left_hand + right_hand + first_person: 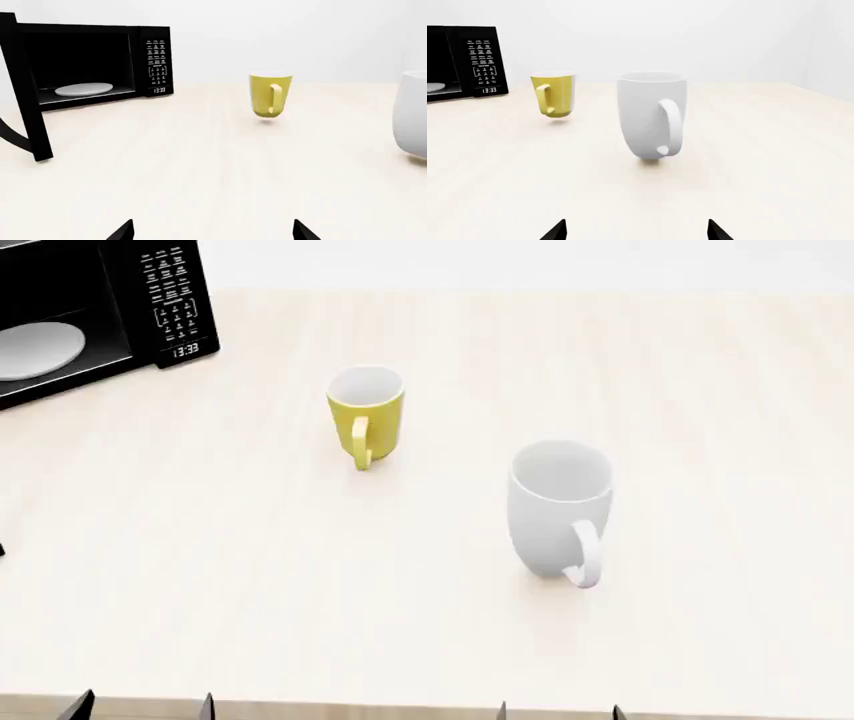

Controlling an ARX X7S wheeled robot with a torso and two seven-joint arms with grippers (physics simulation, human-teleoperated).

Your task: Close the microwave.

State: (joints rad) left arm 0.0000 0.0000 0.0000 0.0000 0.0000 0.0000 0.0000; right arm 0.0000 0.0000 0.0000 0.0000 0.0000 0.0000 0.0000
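One glossy black boxy microwave [100,62], door open, at the pale bench's [427,640] far-left corner; two smooth mugs: yellow mug [364,423], white mug [559,508]. Both grippers' fingers [121,231] [555,231] spread wide, empty.

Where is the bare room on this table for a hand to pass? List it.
Widest free patch: the near strip between the table's front edge and the two mugs. Also bare: right of the white mug, and the gap between it and the yellow mug. Tightest: far left, around the microwave and its open door. Both end effectors sit at the front edge, open.
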